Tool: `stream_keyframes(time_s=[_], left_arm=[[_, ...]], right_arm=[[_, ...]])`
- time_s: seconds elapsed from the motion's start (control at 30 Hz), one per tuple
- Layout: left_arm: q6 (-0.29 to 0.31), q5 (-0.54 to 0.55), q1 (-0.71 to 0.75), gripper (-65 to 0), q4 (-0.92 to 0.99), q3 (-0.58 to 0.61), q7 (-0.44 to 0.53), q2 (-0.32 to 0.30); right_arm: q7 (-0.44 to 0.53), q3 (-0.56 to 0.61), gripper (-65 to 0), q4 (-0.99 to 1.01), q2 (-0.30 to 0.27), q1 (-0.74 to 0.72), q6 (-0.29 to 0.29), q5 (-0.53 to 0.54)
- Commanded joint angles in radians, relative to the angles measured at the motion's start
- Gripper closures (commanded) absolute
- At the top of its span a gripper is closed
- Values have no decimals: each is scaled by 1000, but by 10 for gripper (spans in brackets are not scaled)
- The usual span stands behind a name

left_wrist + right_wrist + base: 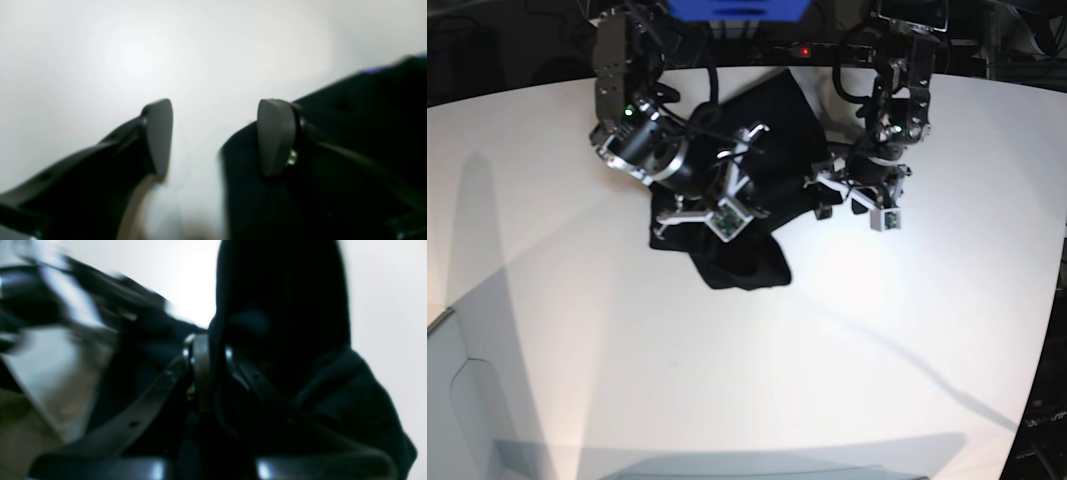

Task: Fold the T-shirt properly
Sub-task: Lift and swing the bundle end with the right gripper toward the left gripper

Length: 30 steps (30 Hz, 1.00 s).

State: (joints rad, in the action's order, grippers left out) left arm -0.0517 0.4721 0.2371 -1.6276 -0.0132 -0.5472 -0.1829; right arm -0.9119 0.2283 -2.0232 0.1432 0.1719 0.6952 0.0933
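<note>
White table (pixel 577 330), crumpled T-shirt (pixel 747 265)

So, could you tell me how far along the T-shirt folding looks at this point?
Partly done, at best: the T-shirt lies bunched on the white table, not yet a neat rectangle. In hand: the right gripper is shut on a raised fold of cloth, while the left gripper is open beside the shirt's edge. Squaring and flattening remain.

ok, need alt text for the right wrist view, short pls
Blurred close-up from the right wrist camera: the right hand is shut on a fold of the black T-shirt, which rises in a dark hood-like bunch past the fingers. Behind it is the bright white table, and at upper left a smeared dark shape, too blurred to identify.
</note>
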Motion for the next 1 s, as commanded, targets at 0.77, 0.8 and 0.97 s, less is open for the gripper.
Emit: stream_keyframes(time_s=[0.77,0.8,0.97], left_arm=[[0,12,66,-389,-179,-8,6,-14],[0,12,80,-389,-216,-8,6,-14],[0,12,173,-389,-351,-4,6,-16]], right_arm=[[30,-149,0,115,-44,-193,3,20],[30,-171,0,134,-46,-206,3,20],[30,-261,0,180,-60,-239,3,20]])
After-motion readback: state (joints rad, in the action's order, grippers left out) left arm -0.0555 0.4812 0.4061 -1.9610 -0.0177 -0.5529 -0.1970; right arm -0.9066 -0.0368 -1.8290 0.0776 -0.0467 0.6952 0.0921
